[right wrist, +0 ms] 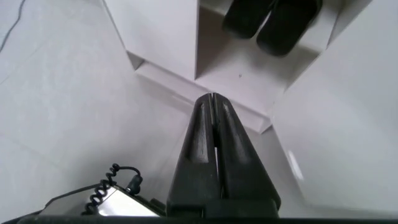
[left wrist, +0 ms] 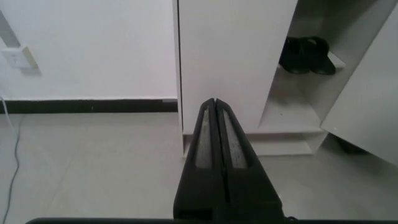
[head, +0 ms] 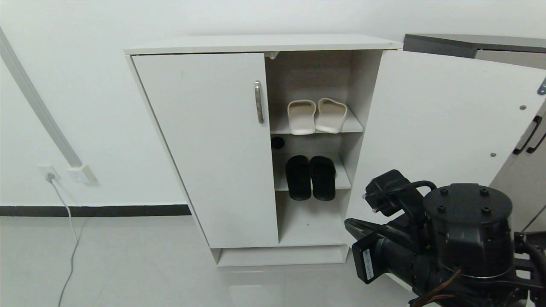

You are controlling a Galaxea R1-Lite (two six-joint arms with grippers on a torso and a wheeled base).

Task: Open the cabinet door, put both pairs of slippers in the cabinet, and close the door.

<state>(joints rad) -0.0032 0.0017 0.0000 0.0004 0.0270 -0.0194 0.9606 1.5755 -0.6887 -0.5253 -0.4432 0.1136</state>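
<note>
As the count stands: two pairs of slippers, four in all; one cabinet (head: 256, 42) with two doors; two grippers
Upper shelf (head: 354, 126): white slippers (head: 316, 116), one pair, side by side and touching, in the open right half
Middle shelf (head: 342, 179): black slippers (head: 310, 177), one pair, side by side, directly below the white pair, their near ends at the shelf's front edge
Doors: left door (head: 204, 149) shut, with one upright metal handle (head: 258, 102) at its inner edge; right door (head: 443, 128) swung wide toward the robot's right
Open room: tiled floor (head: 128, 264) spreads before the cabinet and to its left up to the wall; a grey cabinet (head: 512, 47) stands just behind the open door; a wall socket (head: 50, 174) with a cable hanging to the floor sits well to the left
Right gripper (right wrist: 213, 99): fingers pressed together, holding nothing; low before the plinth (right wrist: 168, 78) and beside the lower part of the right door; the black slippers lie above and beyond its tips, apart from them
Left gripper (left wrist: 214, 102): fingers closed tight, empty; pointed at the foot of the left door, with the black slippers off to one side in the open half, well apart
</note>
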